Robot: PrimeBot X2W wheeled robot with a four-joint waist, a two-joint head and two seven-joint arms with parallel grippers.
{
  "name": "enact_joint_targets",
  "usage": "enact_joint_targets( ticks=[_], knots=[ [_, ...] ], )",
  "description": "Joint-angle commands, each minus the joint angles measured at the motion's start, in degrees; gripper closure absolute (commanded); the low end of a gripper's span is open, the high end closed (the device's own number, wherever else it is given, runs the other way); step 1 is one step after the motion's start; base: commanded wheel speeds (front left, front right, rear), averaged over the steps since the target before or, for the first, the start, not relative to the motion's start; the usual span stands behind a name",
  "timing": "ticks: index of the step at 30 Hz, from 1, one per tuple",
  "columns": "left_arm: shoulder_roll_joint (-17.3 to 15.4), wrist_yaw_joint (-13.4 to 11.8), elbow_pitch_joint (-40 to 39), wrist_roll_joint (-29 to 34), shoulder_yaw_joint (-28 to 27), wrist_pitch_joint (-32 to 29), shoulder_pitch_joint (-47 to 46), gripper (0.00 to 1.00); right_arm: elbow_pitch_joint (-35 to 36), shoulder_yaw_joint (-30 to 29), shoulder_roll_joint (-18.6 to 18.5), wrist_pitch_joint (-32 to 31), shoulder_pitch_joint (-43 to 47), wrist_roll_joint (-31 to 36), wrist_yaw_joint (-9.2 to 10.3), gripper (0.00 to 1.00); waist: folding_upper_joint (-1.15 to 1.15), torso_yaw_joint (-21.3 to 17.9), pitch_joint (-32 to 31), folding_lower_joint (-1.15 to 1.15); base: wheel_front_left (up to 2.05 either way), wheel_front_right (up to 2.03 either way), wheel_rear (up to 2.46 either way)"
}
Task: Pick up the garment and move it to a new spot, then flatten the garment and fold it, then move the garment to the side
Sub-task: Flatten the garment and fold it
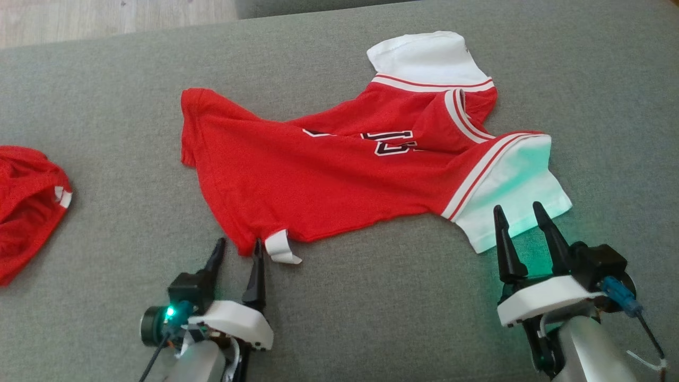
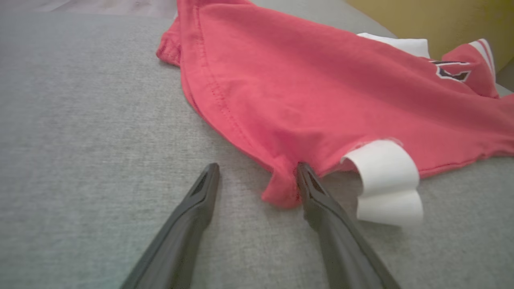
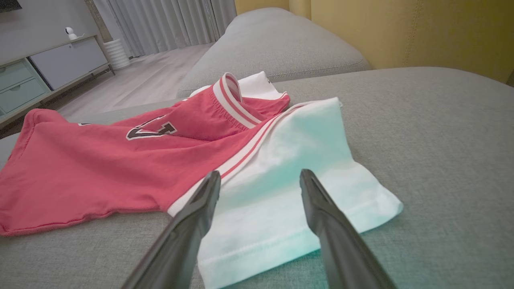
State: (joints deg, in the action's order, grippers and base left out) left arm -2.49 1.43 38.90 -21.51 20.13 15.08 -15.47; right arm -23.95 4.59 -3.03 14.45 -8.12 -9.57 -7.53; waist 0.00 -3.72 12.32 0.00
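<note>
Head view: garment on couch

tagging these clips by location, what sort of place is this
Most likely a home living room. The red jersey lies on a grey upholstered sofa, and the right wrist view shows long curtains, a wood floor and a low cabinet with drawers.

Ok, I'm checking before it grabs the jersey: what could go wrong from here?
The left gripper faces only a bunched hem corner of the jersey; it may slip, or catch just the white tag.
The right gripper aims at the white sleeve; pulling there could bunch the wrinkled body.
</note>
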Motion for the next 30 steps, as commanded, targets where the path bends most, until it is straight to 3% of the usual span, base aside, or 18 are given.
enact_joint_targets(
  ticks=[1, 2, 3, 7, 11, 15, 22, 30],
  knots=[
    [-0.4, 0.5, 1.0, -0.7, 0.5, -0.1, -0.7, 0.25, 1.5, 1.0, -0.6, 0.5, -1.9, 0.2, 0.04, 0.0, 0.0, 0.1, -0.1, 0.0, 0.0, 0.0, 0.0],
    [-0.4, 0.5, 1.7, -1.0, 1.3, -0.1, -0.9, 0.54, 1.5, 0.9, -0.6, 0.5, -1.9, 0.3, 0.04, 0.0, 0.0, 0.2, -0.1, 0.0, 0.0, 0.0, 0.0],
    [-0.4, 0.3, 2.2, -1.3, 1.8, -0.1, -1.2, 0.98, 1.4, 0.8, -0.5, 0.5, -1.9, 0.3, 0.04, 0.0, 0.0, 0.2, -0.2, 0.0, 0.0, 0.0, 0.0],
    [-0.4, -1.3, 2.7, -1.8, 1.8, -0.1, -1.9, 1.0, 1.2, 0.2, -0.5, 0.5, -2.0, 0.3, 0.04, 0.0, 0.0, 0.6, -0.6, 0.0, 0.0, 0.0, 0.0],
    [-0.4, -4.1, -2.2, -0.1, -2.7, -0.1, -0.8, 1.0, 0.9, -2.1, -0.8, 0.5, -1.7, 0.0, 0.04, 0.0, 0.0, 1.7, -1.4, 0.0, 0.0, 0.0, 0.0],
    [-0.5, -4.8, -6.6, 1.7, -6.9, -0.1, 1.5, 1.0, 0.2, -4.3, -1.0, 0.5, -1.5, 0.1, 0.04, 0.0, 0.0, 2.7, -1.8, 0.0, 0.0, 0.0, 0.0],
    [-0.5, -3.1, -10.4, 5.4, -11.9, -0.1, 5.2, 1.0, -5.5, -7.4, -1.2, 0.5, -2.1, 1.7, 0.04, 0.0, 0.0, 4.8, -2.0, 0.0, 0.0, 0.0, 0.0],
    [-0.4, -1.5, -10.2, 5.7, -11.1, -0.1, 4.5, 1.0, -13.5, -8.2, -1.0, 0.5, -5.6, 4.3, 0.04, 0.0, 0.0, 5.7, -0.9, 0.0, 0.0, 0.0, 0.0]
  ],
)
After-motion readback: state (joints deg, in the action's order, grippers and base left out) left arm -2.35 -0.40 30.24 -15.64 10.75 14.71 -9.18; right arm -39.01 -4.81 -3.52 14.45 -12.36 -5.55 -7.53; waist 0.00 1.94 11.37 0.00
